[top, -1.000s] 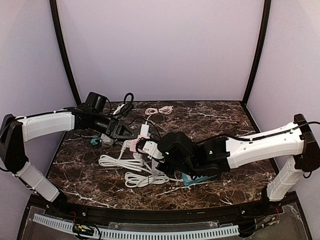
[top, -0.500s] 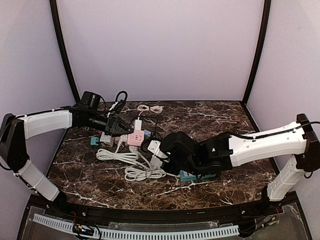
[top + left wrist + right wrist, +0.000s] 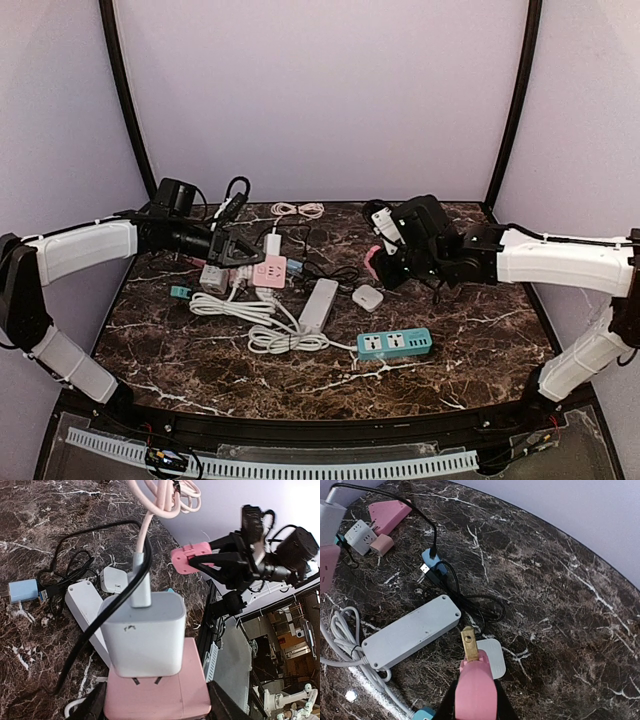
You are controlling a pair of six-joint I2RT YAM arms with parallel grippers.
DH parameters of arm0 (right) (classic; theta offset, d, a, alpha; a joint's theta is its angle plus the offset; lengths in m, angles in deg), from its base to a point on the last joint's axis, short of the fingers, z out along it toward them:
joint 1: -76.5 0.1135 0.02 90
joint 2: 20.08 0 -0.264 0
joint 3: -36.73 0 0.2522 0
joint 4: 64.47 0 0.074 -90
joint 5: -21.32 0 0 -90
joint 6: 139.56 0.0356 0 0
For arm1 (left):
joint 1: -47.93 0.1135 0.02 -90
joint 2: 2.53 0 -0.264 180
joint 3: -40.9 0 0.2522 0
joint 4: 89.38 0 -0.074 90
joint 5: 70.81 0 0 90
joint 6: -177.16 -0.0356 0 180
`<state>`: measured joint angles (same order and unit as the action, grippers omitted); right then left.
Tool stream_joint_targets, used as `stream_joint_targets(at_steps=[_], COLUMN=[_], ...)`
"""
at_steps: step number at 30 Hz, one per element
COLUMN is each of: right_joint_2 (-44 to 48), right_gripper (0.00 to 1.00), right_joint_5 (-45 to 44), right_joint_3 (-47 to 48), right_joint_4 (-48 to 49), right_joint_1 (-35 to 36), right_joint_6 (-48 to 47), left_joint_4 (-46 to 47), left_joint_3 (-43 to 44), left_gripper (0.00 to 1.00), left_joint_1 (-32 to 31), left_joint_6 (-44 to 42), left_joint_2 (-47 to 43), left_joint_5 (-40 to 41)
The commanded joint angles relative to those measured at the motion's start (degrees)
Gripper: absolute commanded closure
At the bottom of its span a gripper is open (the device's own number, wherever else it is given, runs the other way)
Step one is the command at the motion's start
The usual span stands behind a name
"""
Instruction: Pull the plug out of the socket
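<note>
- Marble surface (image 3: 470,330) is carrying its clutter toward the back-left corner; we are seeing bare room along its right edge and front-right corner for moving.
- White power strip (image 3: 320,303) is lying flat near the centre, under neither arm.
- Left gripper (image 3: 252,260) is clamping the pink socket block (image 3: 268,272) near the back-left, bracing it as we judge; a white charger (image 3: 145,630) is sitting in it, prongs partly showing.
- Right gripper (image 3: 378,262), jaws narrow, is holding the pink plug (image 3: 476,682) above the back-centre, its brass prong (image 3: 469,642) touching no socket.

Robot lab test cell, marbled table (image 3: 480,330), plain lilac walls (image 3: 320,100), black frame posts (image 3: 130,100), more lab equipment beyond (image 3: 292,650)
</note>
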<state>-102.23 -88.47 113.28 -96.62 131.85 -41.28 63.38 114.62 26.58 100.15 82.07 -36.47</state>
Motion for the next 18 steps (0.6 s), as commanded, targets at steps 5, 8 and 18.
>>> stream_joint_targets(at_steps=[5, 8, 18], right_joint_2=[-3.03, -5.08, -13.46], right_gripper=[1.00, 1.00, 1.00], right_joint_5=[23.48, 27.66, 34.76], right_joint_3=[-6.34, -7.41, -8.40], right_joint_4=[5.22, 7.17, 9.25], right_joint_1=[-12.16, -15.12, -23.32], right_joint_6=[12.41, 13.40, 12.02], left_joint_4=[3.28, 3.25, 3.25], left_joint_3=[0.35, 0.27, 0.22], left_gripper=[0.93, 0.93, 0.94], left_joint_1=[-0.58, -0.82, -1.33], left_joint_6=[-0.40, -0.43, -0.47], left_joint_2=[-4.49, -4.50, -4.34], left_joint_5=[-2.15, -2.13, -1.61])
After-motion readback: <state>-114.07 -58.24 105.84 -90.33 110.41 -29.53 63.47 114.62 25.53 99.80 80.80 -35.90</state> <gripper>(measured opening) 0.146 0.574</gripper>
